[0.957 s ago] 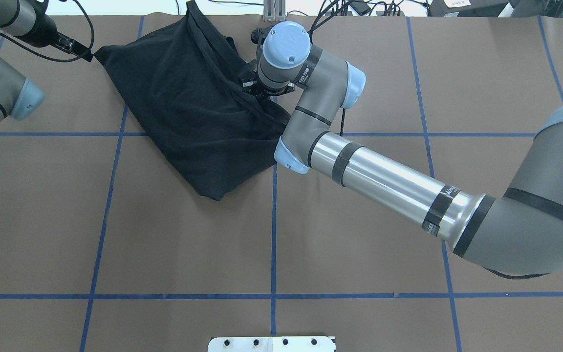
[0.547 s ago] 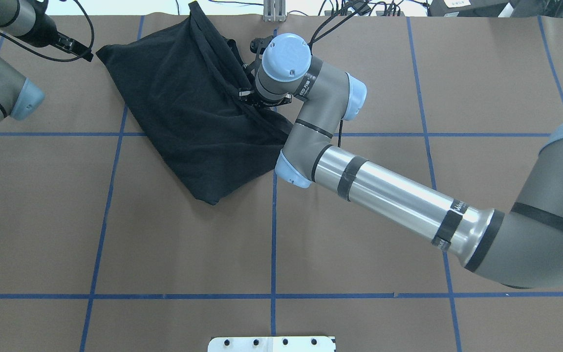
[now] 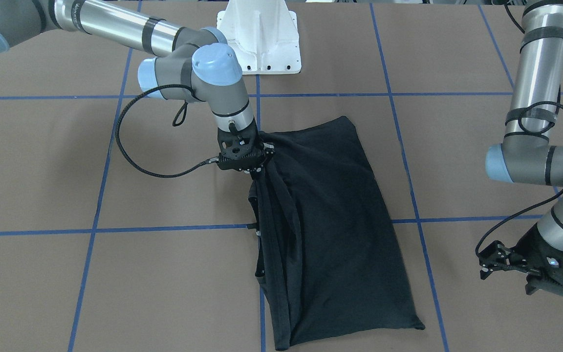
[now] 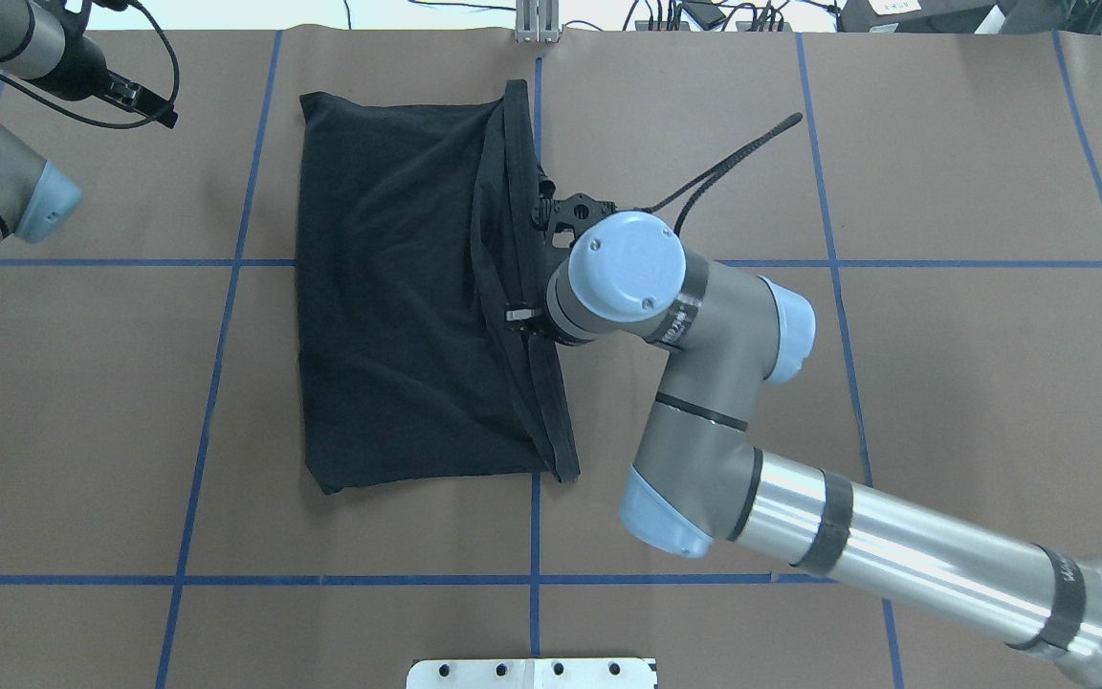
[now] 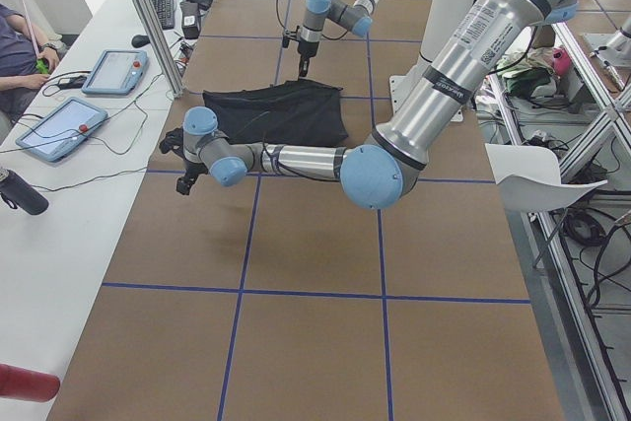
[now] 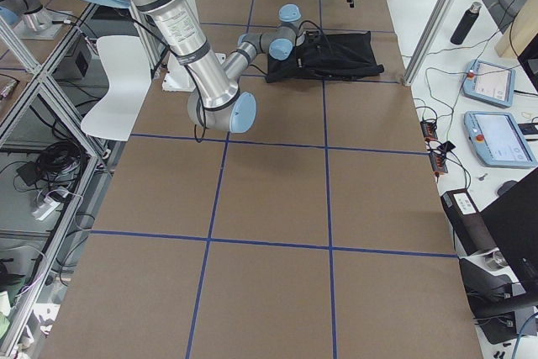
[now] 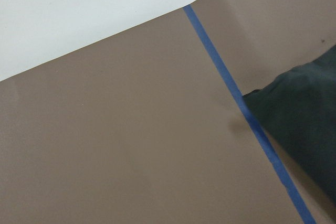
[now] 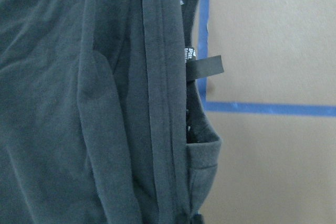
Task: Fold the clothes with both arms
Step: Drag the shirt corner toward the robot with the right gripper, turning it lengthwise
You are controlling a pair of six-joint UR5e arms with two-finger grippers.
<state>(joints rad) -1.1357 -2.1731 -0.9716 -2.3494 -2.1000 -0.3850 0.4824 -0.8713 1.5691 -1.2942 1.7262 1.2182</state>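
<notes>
The black shirt [image 4: 388, 287] lay on the brown table [image 4: 800, 383] as a rough oblong, plain side up. In the overhead view it sat in the far half, a little toward 11 o'clock from the table's middle. Its long axis ran from 12 to 6 o'clock, almost parallel to the blue tape line [image 4: 536, 536] beside it.

The right gripper [image 3: 257, 168] stood about halfway along the shirt's 3 o'clock long edge, so nearly the whole garment lay at 9 o'clock from it. Its fingers were buried under the wrist and the cloth, so how far apart they were did not show. In the front-facing view the hem rose into them and a raised ridge ran along that edge, so they looked to be closed on the bunched hem. The right wrist camera showed only stacked folds and a small black label [image 8: 206, 66] at that edge.

The left gripper [image 4: 164, 113] hung off the shirt's 11 o'clock corner, clearly apart from the cloth, with nothing in it. I could not tell how wide it stood. Its own camera saw bare table and one dark corner of the shirt at 4 o'clock.

The right arm was therefore the nearer one and already on the long edge. Any fold from here would probably carry that edge across the short way, toward 9 o'clock. The left arm would first have to close the gap to its corner.
</notes>
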